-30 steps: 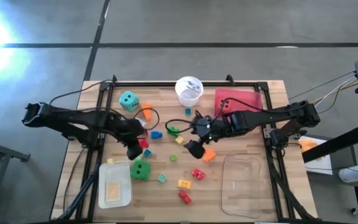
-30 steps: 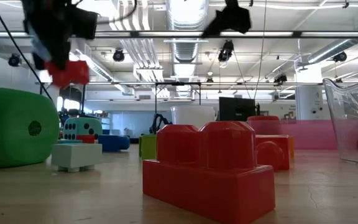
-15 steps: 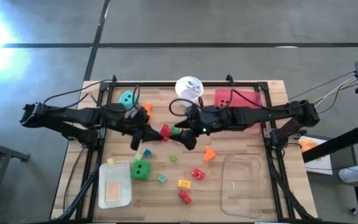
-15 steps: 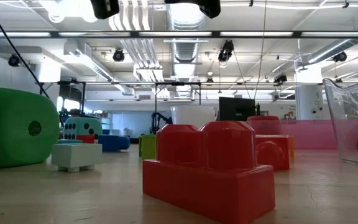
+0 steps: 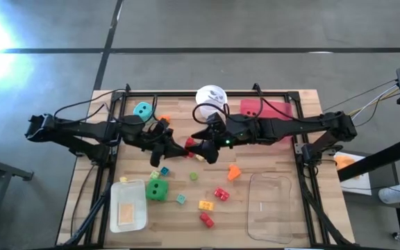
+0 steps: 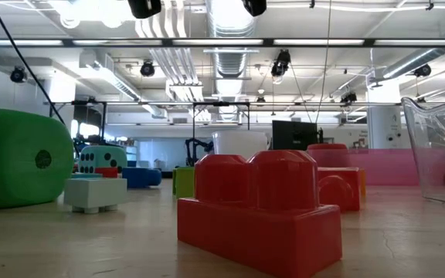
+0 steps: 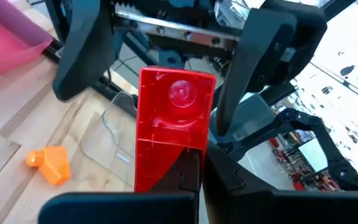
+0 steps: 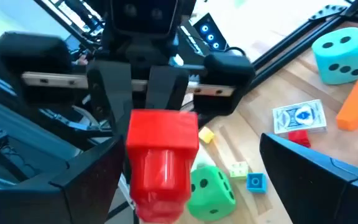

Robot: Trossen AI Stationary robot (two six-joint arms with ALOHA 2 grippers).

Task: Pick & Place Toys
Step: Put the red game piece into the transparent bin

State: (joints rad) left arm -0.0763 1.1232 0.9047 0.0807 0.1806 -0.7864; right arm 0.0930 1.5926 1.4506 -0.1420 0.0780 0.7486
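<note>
Above the table's middle, my left gripper [image 5: 180, 146] is shut on a red brick [image 7: 173, 121]. Facing it from the right, my right gripper [image 5: 200, 147] stands open. Its two fingers [image 7: 79, 56] are on either side of the brick's free end, with gaps showing, and touch nothing. On the table lie a green die [image 5: 156, 189], a teal die [image 5: 143, 110], an orange brick [image 5: 233, 171], two red bricks [image 5: 221, 194] and a yellow brick [image 5: 205, 205]. A card pack [image 8: 298, 117] lies near the teal die. My left gripper pinches the red brick's near end [image 7: 166, 171] between its two fingers [image 8: 114, 93]. The fingers lie about level and point toward the table's right. The brick is lifted clear and sticks straight out past the fingertips toward my right gripper.
A white cup [image 5: 211, 97] and a pink tray [image 5: 266, 110] stand at the far side. A clear tray [image 5: 276, 201] sits at the near right and a white tray [image 5: 128, 207] at the near left. Small bricks are scattered between them.
Both grippers have risen and tipped from pointing down to about level. My left gripper has carried the red brick up and toward the table's middle. My right gripper, still open, has gone toward the far edge and the left gripper, and the brick now stands between its fingers.
</note>
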